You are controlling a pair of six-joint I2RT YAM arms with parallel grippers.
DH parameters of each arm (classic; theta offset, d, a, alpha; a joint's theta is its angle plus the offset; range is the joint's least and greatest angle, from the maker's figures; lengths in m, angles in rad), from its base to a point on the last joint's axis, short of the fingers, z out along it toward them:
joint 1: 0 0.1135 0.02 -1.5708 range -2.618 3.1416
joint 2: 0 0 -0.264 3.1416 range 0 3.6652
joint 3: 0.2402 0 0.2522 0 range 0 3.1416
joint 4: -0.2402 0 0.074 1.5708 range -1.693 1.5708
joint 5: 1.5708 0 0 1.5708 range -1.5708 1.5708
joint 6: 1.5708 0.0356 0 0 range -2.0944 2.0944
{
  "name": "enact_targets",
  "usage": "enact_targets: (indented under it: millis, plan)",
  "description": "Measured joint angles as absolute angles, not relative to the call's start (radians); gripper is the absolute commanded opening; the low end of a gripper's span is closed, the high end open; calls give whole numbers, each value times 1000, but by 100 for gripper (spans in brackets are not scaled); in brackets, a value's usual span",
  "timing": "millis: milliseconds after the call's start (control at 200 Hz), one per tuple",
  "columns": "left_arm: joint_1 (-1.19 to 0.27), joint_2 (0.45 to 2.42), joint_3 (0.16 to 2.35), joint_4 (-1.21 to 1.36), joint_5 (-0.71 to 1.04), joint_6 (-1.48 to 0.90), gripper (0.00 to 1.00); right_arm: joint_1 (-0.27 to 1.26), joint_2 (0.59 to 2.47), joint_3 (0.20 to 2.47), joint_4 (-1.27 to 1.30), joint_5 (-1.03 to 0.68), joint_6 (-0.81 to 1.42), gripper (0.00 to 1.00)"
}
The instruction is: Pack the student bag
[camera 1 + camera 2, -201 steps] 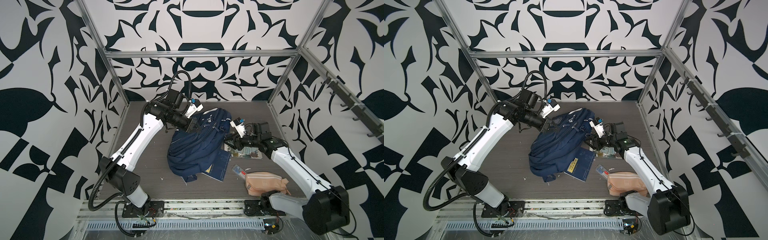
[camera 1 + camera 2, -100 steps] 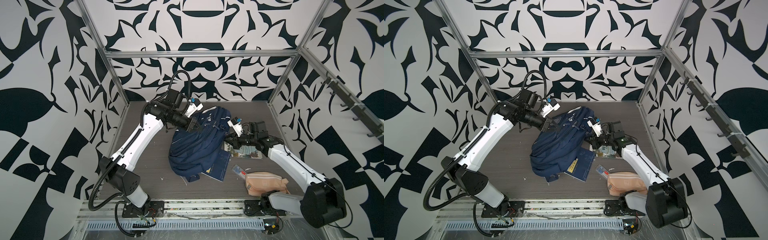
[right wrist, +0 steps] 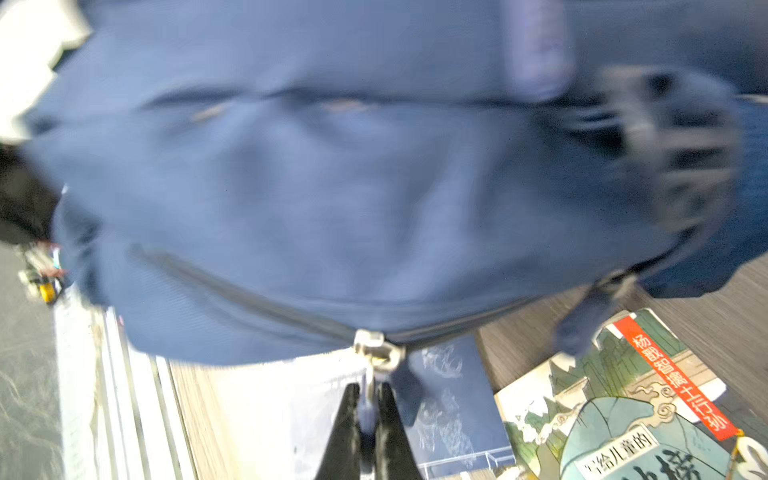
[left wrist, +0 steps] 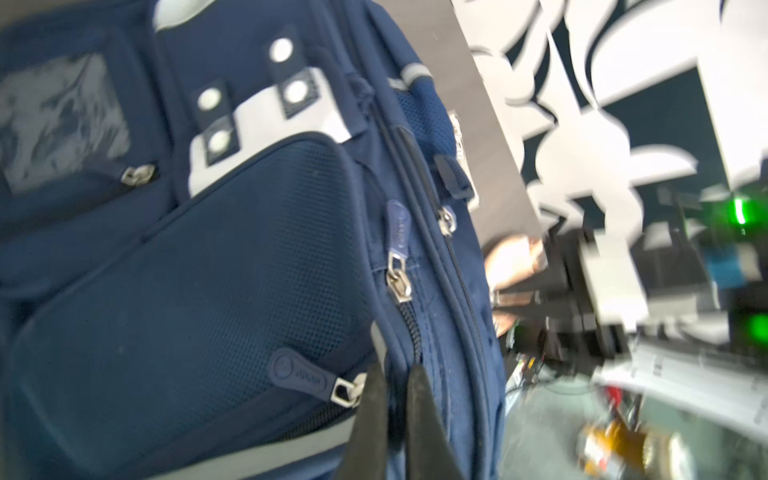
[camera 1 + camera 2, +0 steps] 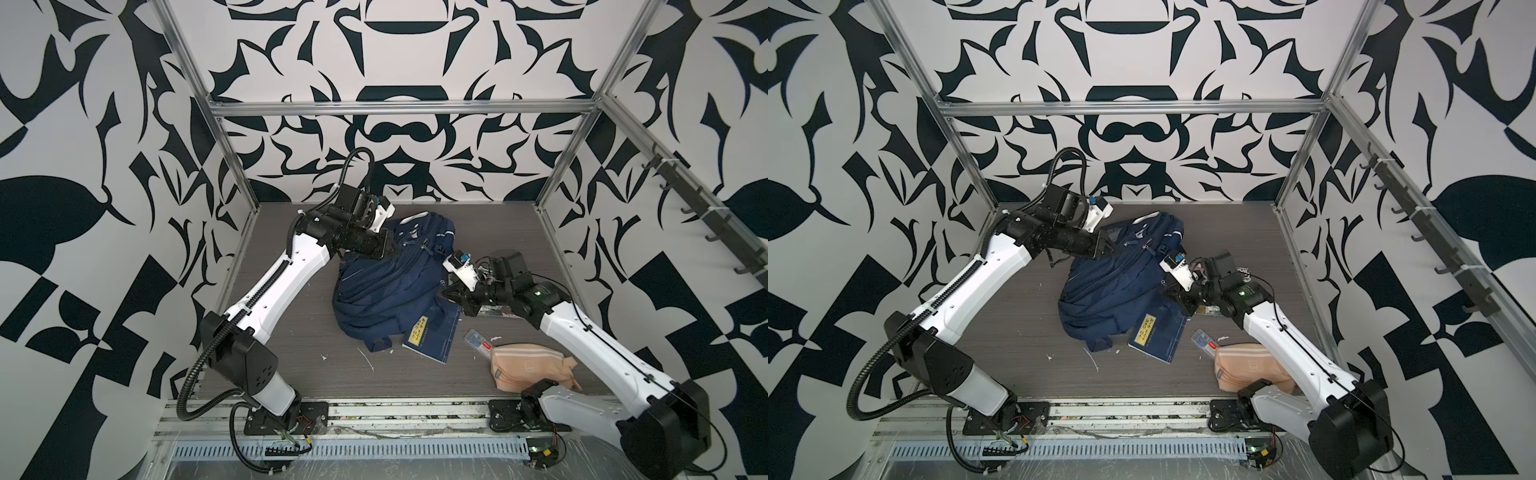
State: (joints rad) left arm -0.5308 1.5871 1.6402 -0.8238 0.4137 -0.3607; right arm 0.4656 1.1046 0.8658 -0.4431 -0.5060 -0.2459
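The navy student bag [image 5: 386, 291] [image 5: 1113, 291] lies crumpled in the middle of the table, its front pockets toward the back. My left gripper [image 5: 390, 249] [image 5: 1106, 249] is at its rear left. In the left wrist view that gripper [image 4: 395, 370] is shut on a fold of the bag [image 4: 208, 249] beside a zip line. My right gripper [image 5: 446, 293] [image 5: 1169, 291] is at the bag's right edge. In the right wrist view it [image 3: 368, 388] is shut on the blue pull below a metal zip slider [image 3: 376, 349] of the bag [image 3: 332, 187].
A blue notebook [image 5: 432, 338] sticks out from under the bag's front right. An illustrated book [image 3: 623, 407] lies under my right wrist. A clear small case [image 5: 478, 340] and a peach striped pouch [image 5: 528, 368] lie at the front right. Hooks [image 5: 706, 216] line the right wall.
My right gripper has moved left to the bag's edge and shut on the zip pull. The left gripper has kept its hold and place.
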Motion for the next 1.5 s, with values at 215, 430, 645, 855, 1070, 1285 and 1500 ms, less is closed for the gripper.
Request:
enact_targets:
  millis: [215,430,645,855,1070,1285,1500]
  plan:
    - [-529,1588,1609,-719,395,-583,0,604,1161,931,-480,-394,-284,0]
    - [-528,1597,1562,-616,327,-781,0,765,1264,984,-437,-300,-265,0]
    - [-517,1608,1554,-580,276,-844,9,787,1270,948,-322,-275,-160,0]
    - [-503,1584,1537,-598,265,-715,99,767,1198,838,-298,-261,-88,0]
    - [-499,1399,1354,-655,296,-472,99,663,1140,799,-344,-310,-63,0]
    - [-537,1321,1214,-687,290,-195,99,589,1129,799,-377,-365,-88,0]
    - [-601,1482,1246,-691,250,-17,100,551,1131,800,-429,-401,-120,0]
